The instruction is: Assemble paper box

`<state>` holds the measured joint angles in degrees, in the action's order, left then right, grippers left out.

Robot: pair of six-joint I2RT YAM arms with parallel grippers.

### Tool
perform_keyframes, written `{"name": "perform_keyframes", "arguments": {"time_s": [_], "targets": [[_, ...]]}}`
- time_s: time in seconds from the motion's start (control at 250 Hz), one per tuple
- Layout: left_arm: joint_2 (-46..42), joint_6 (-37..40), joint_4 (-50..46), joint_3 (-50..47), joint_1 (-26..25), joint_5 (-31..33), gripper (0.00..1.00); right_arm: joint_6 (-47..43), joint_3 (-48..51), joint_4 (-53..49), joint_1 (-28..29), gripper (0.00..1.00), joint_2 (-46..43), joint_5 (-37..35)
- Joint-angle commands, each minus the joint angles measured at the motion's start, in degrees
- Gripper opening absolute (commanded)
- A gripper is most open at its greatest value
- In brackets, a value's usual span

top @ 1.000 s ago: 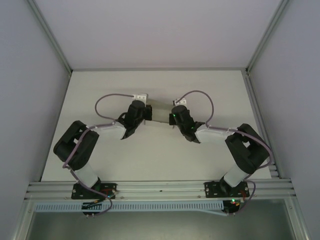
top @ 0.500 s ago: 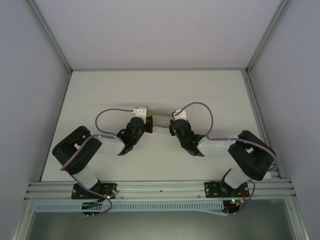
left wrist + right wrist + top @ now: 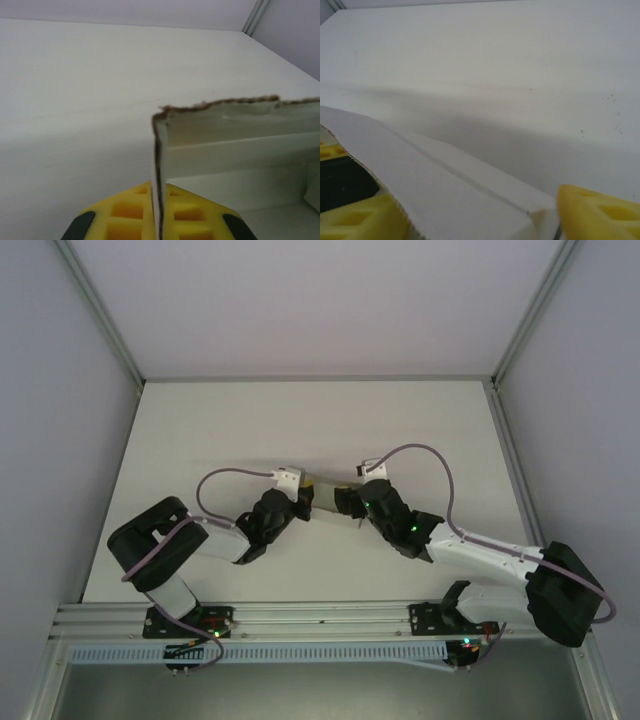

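Note:
The paper box (image 3: 322,494), off-white with brown torn-looking edges, hangs between my two grippers near the middle of the table. My left gripper (image 3: 300,502) holds its left end. In the left wrist view the yellow fingers (image 3: 125,217) are shut on one thin upright wall of the paper box (image 3: 220,132), and a second wall runs off to the right. My right gripper (image 3: 345,500) is at the box's right end. In the right wrist view a creased panel of the paper box (image 3: 435,185) spans the right gripper (image 3: 470,212), lying over the left finger and touching the right finger (image 3: 600,215).
The white tabletop (image 3: 300,420) stretches away behind the box. Grey side walls and aluminium rails (image 3: 515,470) border the table left and right. A slotted rail (image 3: 320,618) runs along the near edge by the arm bases.
Both grippers have carried the box toward the near edge. The right arm has stretched out low, its elbow swinging to the right. The left arm has folded in closer.

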<state>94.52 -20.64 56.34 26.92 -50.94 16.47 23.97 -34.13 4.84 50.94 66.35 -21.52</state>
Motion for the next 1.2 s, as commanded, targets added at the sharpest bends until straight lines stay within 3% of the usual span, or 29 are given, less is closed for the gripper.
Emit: {"name": "perform_keyframes", "arguments": {"time_s": [0.0, 0.303, 0.443, 0.755, 0.87, 1.014, 1.138, 1.194], "targets": [[0.1, 2.6, 2.1, -0.8, -0.9, 0.1, 0.02, 2.1, -1.8, -8.2, 0.3, 0.83, -3.4, -0.1], [0.1, 7.2, 5.3, -1.9, -3.9, 5.6, 0.04, 1.0, -0.1, -6.2, 0.4, 0.94, -16.6, 5.1], [0.9, 8.1, 10.5, -4.1, -4.4, 6.9, 0.07, 1.0, -0.1, -7.6, -0.3, 0.95, -18.8, 1.4], [5.8, 11.0, 19.8, -6.6, -7.0, 9.1, 0.11, 8.9, -3.9, -19.3, -7.0, 0.86, -12.8, 2.8], [6.8, 11.8, 22.6, -7.4, -8.0, 9.6, 0.16, 10.2, -1.3, -17.0, -8.2, 0.81, -11.0, 3.6], [6.9, 12.1, 22.9, -7.7, -8.5, 10.7, 0.26, 9.4, 2.4, -11.2, -8.1, 0.78, -7.2, 12.8], [5.2, 12.1, 22.6, -8.9, -8.8, 11.0, 0.3, 9.3, 4.2, -10.4, -8.1, 0.76, -3.4, 13.5], [3.9, 11.9, 22.3, -9.7, -9.1, 11.3, 0.37, 9.2, 4.7, -10.4, -8.1, 0.76, -1.8, 13.2]]}}
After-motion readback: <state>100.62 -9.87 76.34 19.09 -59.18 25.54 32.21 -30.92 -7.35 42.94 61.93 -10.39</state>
